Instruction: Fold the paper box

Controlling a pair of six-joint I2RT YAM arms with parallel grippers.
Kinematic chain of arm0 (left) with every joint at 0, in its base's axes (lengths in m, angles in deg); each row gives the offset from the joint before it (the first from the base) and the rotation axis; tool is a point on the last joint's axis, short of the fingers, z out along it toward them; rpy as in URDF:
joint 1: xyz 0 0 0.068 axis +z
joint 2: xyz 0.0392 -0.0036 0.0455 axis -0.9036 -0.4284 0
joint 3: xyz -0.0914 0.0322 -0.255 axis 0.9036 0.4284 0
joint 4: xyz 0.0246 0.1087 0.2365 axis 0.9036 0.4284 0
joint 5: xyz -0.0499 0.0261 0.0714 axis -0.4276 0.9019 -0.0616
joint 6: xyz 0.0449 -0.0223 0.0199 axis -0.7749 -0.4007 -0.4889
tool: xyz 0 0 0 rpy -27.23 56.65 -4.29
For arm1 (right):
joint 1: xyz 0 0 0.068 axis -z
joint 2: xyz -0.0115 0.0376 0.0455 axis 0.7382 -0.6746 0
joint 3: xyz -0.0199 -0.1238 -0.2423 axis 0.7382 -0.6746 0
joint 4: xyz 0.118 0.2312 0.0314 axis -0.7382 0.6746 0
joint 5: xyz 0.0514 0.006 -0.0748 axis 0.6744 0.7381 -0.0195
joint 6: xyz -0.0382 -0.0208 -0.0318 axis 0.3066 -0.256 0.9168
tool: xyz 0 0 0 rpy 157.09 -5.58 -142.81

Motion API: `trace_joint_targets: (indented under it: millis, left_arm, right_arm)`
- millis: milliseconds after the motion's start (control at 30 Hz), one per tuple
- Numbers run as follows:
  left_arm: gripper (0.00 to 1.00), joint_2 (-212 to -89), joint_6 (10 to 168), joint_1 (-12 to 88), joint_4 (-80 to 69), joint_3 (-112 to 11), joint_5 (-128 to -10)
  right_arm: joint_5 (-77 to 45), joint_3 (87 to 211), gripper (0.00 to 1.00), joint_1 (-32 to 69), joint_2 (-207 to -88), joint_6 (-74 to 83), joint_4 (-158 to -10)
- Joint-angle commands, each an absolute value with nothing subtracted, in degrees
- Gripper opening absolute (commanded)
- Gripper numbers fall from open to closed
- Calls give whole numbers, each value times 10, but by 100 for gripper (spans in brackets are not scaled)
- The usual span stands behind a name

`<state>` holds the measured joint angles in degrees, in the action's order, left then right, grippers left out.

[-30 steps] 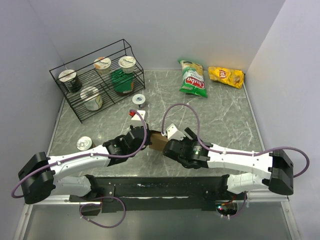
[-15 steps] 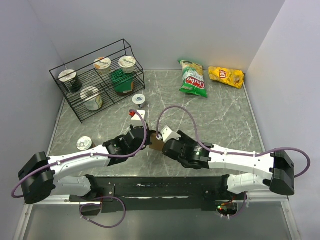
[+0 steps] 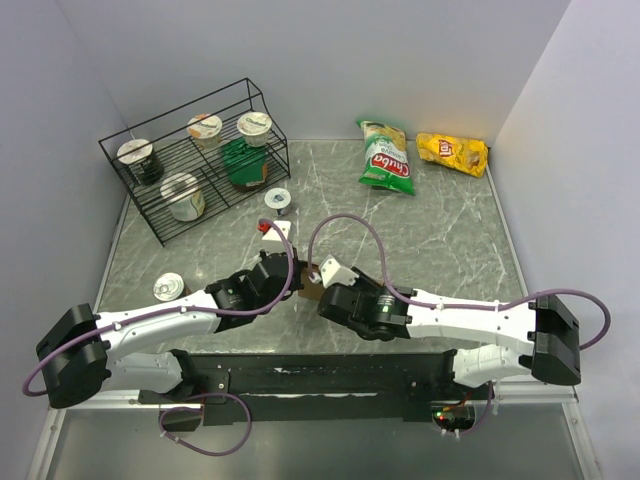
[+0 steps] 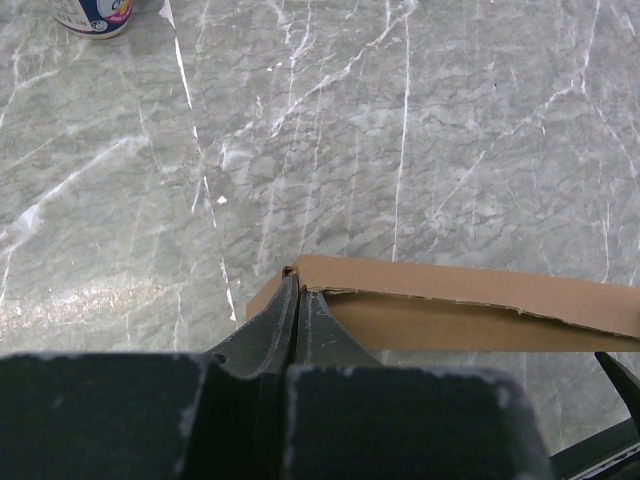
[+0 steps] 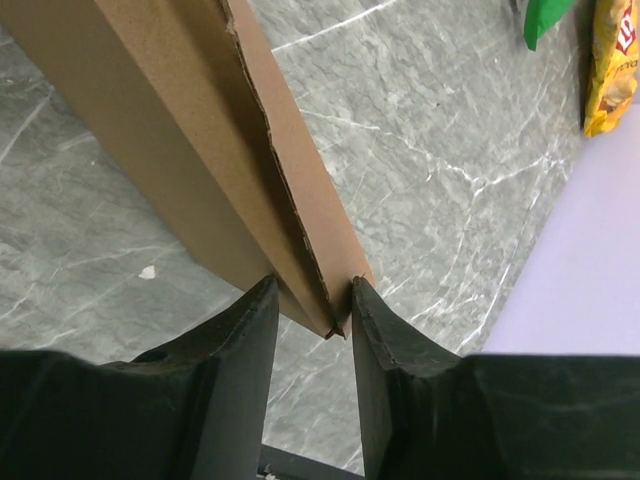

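The paper box is plain brown cardboard, folded flat and held off the table between my two arms near the front edge; only a small part shows from above. My left gripper is shut on one corner of the paper box, fingers pressed together on the sheet. My right gripper is partly closed on the opposite end of the paper box, its two fingers clamping the doubled cardboard edge. From above, the left gripper and right gripper almost meet over the box.
A black wire rack with cups and cans stands at back left. A green chip bag and a yellow chip bag lie at the back right. A small cup and a can sit on the marble table.
My right gripper has moved left toward the left gripper and turned; less of the cardboard shows between them. The left arm has barely moved.
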<state>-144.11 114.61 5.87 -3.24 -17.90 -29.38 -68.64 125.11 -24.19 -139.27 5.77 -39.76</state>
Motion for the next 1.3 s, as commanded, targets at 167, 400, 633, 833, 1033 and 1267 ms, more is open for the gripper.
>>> trace_joint_targets:
  millis: [167, 400, 633, 833, 1033, 1267]
  left_arm:
    - [27, -1412, 1170, 39, 117, -127, -390]
    - [53, -1349, 1171, 39, 116, -111, -409]
    - [75, -1273, 1162, 38, 113, -90, -439]
    - [80, -1219, 1182, 50, 112, -101, -457]
    - [82, -1221, 1234, 167, 96, -154, -535]
    - [88, -1272, 1279, 268, -2, -175, -630]
  right_arm:
    - [-646, 1274, 36, -244, -1440, -12, -378]
    - [-651, 1278, 36, -244, -1451, -20, -366]
    - [-648, 1283, 36, -243, -1460, -22, -362]
    - [-652, 1282, 36, -242, -1457, -21, -363]
    - [-653, 1282, 36, -244, -1456, -22, -357]
    - [-654, 1284, 36, -244, -1459, -26, -352]
